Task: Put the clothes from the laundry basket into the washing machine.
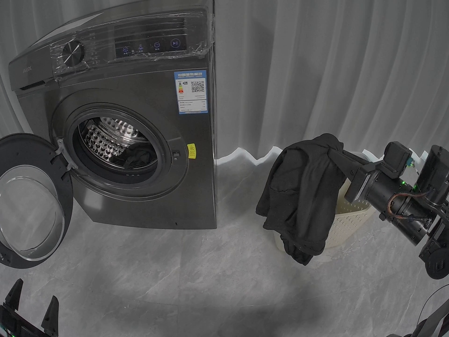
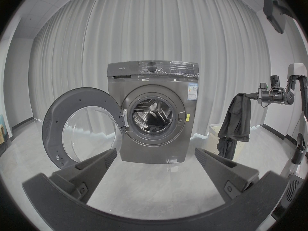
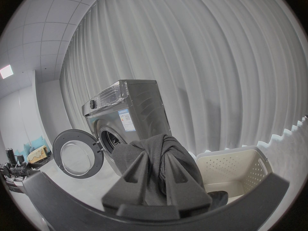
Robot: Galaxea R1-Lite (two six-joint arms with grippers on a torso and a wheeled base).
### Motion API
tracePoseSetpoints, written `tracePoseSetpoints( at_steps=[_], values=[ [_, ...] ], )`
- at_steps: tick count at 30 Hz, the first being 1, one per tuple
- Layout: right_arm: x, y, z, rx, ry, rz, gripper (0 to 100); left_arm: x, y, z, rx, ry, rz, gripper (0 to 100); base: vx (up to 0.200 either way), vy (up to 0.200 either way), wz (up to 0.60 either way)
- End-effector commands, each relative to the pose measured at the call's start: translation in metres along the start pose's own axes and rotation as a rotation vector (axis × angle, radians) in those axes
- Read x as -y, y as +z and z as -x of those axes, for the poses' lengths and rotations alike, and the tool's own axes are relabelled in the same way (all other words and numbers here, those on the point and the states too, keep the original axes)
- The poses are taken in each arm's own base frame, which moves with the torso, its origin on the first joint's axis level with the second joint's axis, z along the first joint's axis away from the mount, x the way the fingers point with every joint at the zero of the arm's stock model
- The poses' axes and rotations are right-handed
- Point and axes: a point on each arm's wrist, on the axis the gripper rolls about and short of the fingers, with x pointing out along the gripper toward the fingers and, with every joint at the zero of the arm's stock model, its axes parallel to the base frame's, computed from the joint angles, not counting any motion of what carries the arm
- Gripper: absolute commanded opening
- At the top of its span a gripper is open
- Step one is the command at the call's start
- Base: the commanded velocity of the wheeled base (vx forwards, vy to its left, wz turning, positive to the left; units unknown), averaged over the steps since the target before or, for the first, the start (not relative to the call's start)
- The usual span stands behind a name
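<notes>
A dark garment [image 1: 301, 197] hangs in the air over the near side of the cream laundry basket [image 1: 355, 216], with my right gripper [image 1: 337, 156] shut on its top fold. In the right wrist view the two fingers [image 3: 138, 177] pinch the bunched cloth [image 3: 160, 151], and the basket [image 3: 237, 167] sits just beyond. The grey washing machine [image 1: 140, 118] stands to the left with its round door [image 1: 32, 202] swung wide open; a dark item [image 1: 140, 157] lies inside the drum. My left gripper [image 1: 32, 303] is low at the front left, open and holding nothing.
Pale curtains [image 1: 327, 62] hang behind the machine and the basket. Bare grey floor [image 1: 196, 277] stretches between the machine and the basket. The open door [image 2: 83, 125] juts out to the machine's left side.
</notes>
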Motion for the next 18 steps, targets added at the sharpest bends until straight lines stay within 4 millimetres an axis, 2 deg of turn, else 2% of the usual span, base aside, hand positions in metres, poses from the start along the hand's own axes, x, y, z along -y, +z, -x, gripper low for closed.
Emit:
tracePoseSetpoints(
  at_steps=[1,8,14,18],
  values=[
    [-0.0015,-0.0009,-0.0004,-0.003,0.006,0.000,0,0.0000,-0.0053,-0.0001,-0.002,0.002,0.001,100,0.000,0.200,0.00],
    [-0.0013,-0.0024,0.0000,-0.010,0.007,0.000,0,-0.0001,-0.0053,-0.0001,-0.002,0.003,-0.004,100,0.000,0.200,0.00],
    [-0.0012,-0.0027,0.0002,-0.011,0.007,-0.001,0,0.0000,-0.0053,-0.0001,-0.002,0.002,-0.001,100,0.000,0.000,0.00],
    [-0.0012,-0.0031,-0.0001,-0.013,0.006,-0.001,0,0.0000,-0.0053,-0.0001,-0.002,0.002,0.001,100,-0.200,0.000,0.00]
  ],
)
